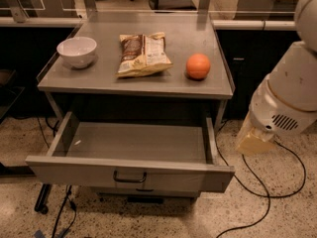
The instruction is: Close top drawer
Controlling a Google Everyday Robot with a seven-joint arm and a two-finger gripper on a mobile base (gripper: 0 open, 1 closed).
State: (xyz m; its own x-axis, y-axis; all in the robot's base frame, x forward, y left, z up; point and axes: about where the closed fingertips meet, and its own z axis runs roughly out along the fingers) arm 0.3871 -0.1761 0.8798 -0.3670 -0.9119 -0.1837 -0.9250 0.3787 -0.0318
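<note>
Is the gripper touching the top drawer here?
Apart. The camera view shows the gripper hanging right of the open top drawer, with floor visible between them.

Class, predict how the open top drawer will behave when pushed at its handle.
The top drawer looks empty, so probably light and easy-sliding. Its metal front seems stiff; a centred push at the handle likely avoids skewing. The gripper hangs right of it, apart.

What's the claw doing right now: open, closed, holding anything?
The claw: closed; whether it holds anything cannot be told. It hangs low to the right of the open top drawer, apart from it.
</note>
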